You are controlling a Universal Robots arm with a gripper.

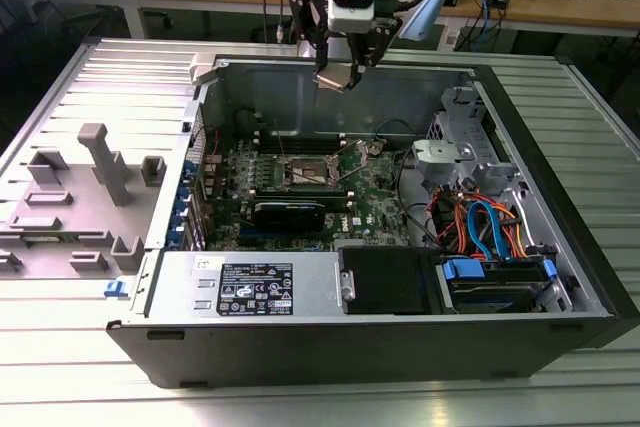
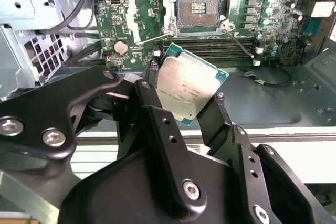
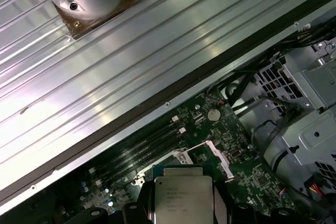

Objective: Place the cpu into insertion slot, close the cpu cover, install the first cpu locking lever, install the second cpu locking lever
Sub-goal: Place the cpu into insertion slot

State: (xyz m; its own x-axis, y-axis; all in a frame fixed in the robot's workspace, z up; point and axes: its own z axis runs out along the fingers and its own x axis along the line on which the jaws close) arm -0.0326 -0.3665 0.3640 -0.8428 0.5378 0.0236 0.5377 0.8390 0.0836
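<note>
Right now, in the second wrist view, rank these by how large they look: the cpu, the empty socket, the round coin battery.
1. cpu, held by the gripper; being nearest the camera enlarges it.
2. empty socket.
3. coin battery, clearly smallest.

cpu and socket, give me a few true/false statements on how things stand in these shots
1. The gripper grips the cpu by its edges. True.
2. The cpu sits in the socket. False: the socket is bare, and the cpu hangs in the air apart from the board.
3. The cpu cover is shut over the socket. False: it is swung open beside it.
4. Long memory slots lie alongside the socket. True.
</note>
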